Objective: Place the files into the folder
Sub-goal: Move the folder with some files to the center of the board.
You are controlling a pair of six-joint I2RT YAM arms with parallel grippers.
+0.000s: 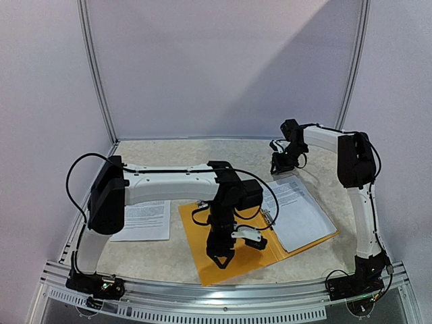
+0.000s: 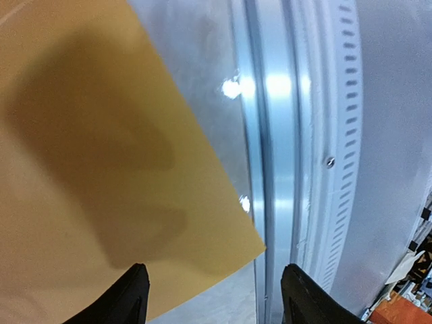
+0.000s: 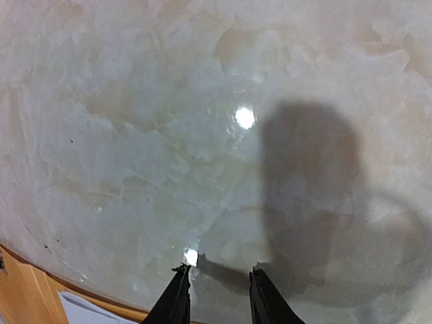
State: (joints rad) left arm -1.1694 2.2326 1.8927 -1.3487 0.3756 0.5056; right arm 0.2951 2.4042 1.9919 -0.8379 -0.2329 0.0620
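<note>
The left claw [image 2: 216, 283] hangs spread wide with nothing between its fingers, right over the near corner of the open orange folder [image 1: 192, 233]. The right claw [image 3: 219, 283] is only narrowly parted and also empty, hovering above bare worktop [image 3: 135, 135] just past the folder's far edge.

A stack of printed sheets [image 1: 300, 212] lies on the folder's right half, within its edge towards 3 o'clock. One loose sheet [image 1: 145, 219] sits on the worktop at 9 o'clock, just beside the folder and not yet in it.

I'd guess the left claw is about to work that near corner, though from here I can't tell whether it means to pin or lift it. Either way it should come down squarely. The cover is thin and will slide if pushed sideways, so one finger should get under the edge.

At 6 o'clock the aluminium rail [image 2: 277, 169] runs close to the corner, leaving little room. Towards 12 o'clock the worktop is open. The left forearm crosses above the loose sheet, so reaching it means drawing back towards 9.
</note>
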